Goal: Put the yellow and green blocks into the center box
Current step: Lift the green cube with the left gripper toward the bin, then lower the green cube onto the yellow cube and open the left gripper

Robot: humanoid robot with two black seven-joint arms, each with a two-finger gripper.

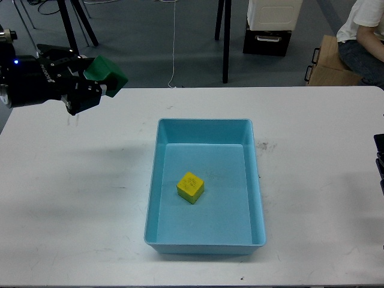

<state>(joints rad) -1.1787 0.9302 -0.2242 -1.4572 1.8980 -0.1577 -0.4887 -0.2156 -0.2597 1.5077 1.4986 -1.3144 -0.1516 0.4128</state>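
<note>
Step in hand: carrying the green block point(109, 74) to the tray point(205, 240). Left gripper point(96, 81) raised above the far left of the worktop point(72, 198), fingers closed on the green block, well apart from the tray. Yellow block point(190, 187) already on the tray floor, near the middle, slightly turned.

To do well: swing across until over open tray floor, clear of the yellow block; lower inside the walls before opening the fingers; release low to prevent bouncing or tipping out.

Right gripper: only a dark sliver at the right edge; finger state cannot be told.

Materials: blocks matte, cube-shaped, small beside the tray. Tray light blue plastic, smooth, low walls, rounded corners, flat bottom. Worktop white, lightly scuffed.
</note>
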